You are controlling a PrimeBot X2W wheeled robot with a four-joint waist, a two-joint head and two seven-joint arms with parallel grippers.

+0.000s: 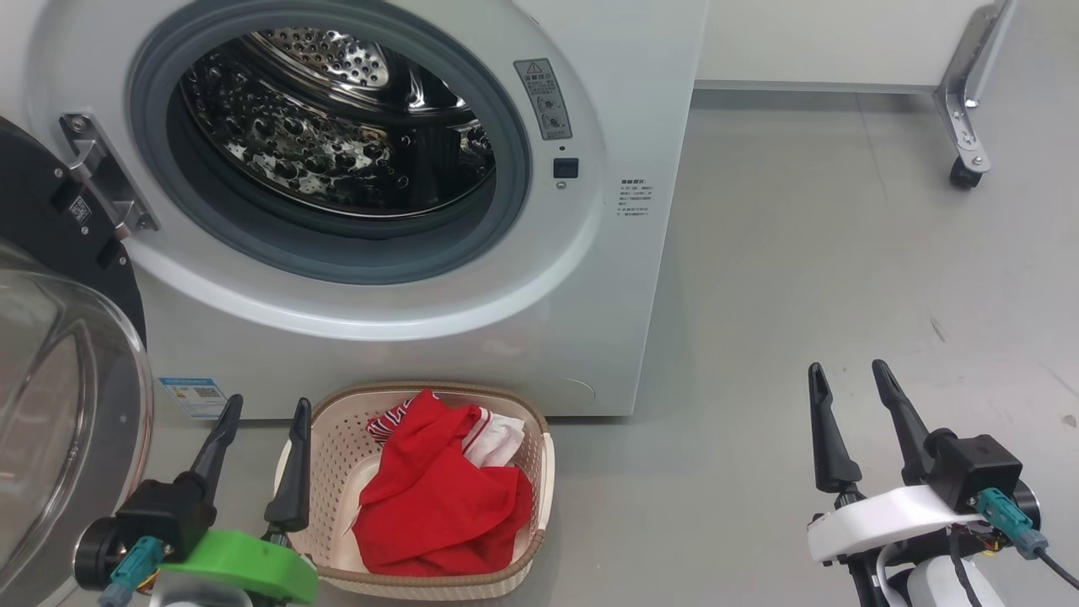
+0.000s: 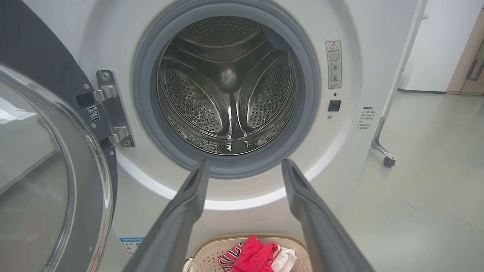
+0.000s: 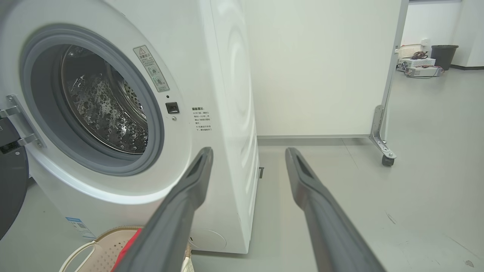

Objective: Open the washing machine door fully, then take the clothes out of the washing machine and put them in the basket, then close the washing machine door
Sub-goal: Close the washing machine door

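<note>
The left gripper [image 1: 267, 406] hangs at the near left, its jaws parted and empty, just left of the basket [image 1: 335, 459]. The right gripper [image 1: 848, 368], jaws likewise apart and empty, is well off to the right above the floor [image 1: 801, 253]. The clothes [image 1: 438, 506] lie heaped in the basket, just in front of the washing machine [image 1: 624, 211]. The washing machine door [image 1: 59, 421] stands swung open at left, and the drum [image 1: 337, 135] shows bare steel.
</note>
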